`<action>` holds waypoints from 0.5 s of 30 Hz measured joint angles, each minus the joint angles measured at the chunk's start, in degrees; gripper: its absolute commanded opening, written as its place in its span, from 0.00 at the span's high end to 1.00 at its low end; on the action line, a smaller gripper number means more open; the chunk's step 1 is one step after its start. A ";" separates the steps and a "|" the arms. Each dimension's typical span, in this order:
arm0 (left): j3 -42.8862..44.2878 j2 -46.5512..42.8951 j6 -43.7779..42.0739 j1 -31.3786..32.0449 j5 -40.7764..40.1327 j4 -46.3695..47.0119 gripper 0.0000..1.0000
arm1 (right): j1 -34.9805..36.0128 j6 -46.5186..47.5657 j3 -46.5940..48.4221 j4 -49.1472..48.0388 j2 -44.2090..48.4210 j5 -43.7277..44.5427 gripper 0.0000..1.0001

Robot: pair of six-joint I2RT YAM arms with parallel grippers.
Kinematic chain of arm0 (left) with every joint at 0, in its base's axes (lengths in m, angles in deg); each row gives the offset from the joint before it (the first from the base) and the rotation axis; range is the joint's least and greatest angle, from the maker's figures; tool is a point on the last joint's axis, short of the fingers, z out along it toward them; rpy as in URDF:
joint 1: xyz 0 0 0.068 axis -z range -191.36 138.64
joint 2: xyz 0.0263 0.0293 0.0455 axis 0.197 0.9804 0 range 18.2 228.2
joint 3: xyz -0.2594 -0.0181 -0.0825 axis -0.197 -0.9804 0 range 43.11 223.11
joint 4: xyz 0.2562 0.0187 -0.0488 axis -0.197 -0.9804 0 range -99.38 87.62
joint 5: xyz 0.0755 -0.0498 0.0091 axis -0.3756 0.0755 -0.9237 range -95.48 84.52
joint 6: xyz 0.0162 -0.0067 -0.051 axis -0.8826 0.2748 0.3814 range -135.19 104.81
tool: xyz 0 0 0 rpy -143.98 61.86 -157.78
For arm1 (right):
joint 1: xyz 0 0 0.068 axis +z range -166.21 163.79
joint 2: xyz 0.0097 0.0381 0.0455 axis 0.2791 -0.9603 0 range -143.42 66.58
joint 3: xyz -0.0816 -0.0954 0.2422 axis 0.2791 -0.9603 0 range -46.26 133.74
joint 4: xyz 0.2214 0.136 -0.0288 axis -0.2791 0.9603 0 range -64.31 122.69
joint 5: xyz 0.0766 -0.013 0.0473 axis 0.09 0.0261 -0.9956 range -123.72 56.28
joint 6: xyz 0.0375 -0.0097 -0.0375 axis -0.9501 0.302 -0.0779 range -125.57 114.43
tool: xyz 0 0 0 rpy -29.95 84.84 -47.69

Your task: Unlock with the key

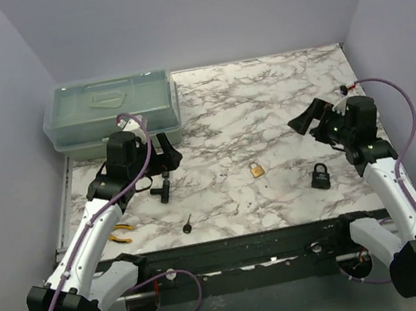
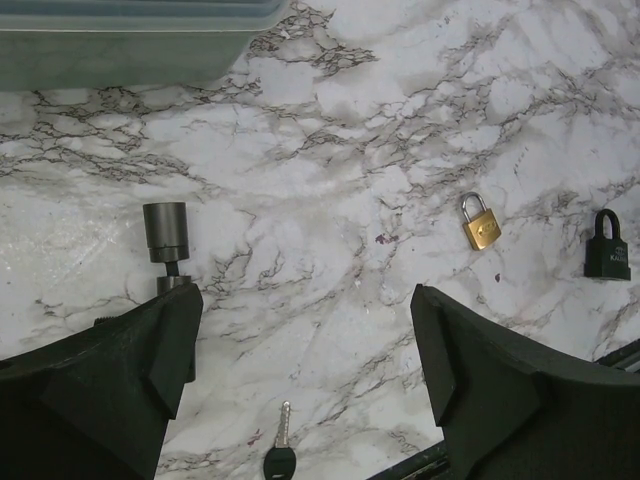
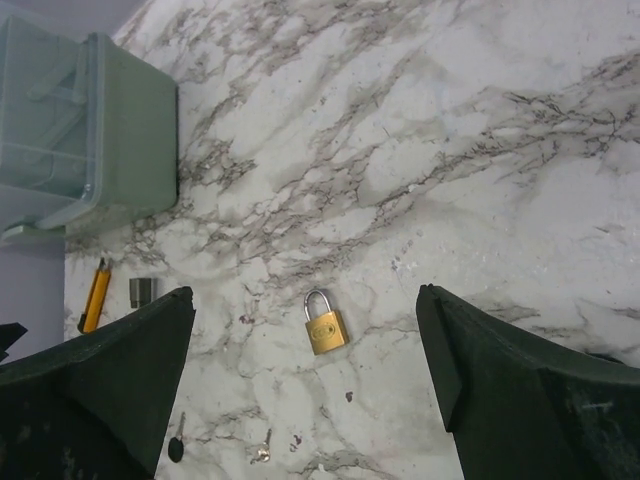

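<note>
Black-headed, light, stiff, the key is probably wanting a pinch at its head; left gripper is hovering spread.

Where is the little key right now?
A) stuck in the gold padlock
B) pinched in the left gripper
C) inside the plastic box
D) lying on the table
D. The key lies flat on the marble table near the front edge. Nothing touches it, and the gold padlock lies apart from it.
</note>
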 measured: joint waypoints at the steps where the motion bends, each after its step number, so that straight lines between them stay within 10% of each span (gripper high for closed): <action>1: 0.00 0.02 0.00 0.07 0.00 0.02 0.09 | 0.00 -0.17 0.00 0.74 -0.37 0.20 0.00; 15: 0.00 0.20 -0.02 0.15 -0.72 -0.13 0.12 | 0.39 -2.99 2.08 11.65 -2.97 2.89 0.03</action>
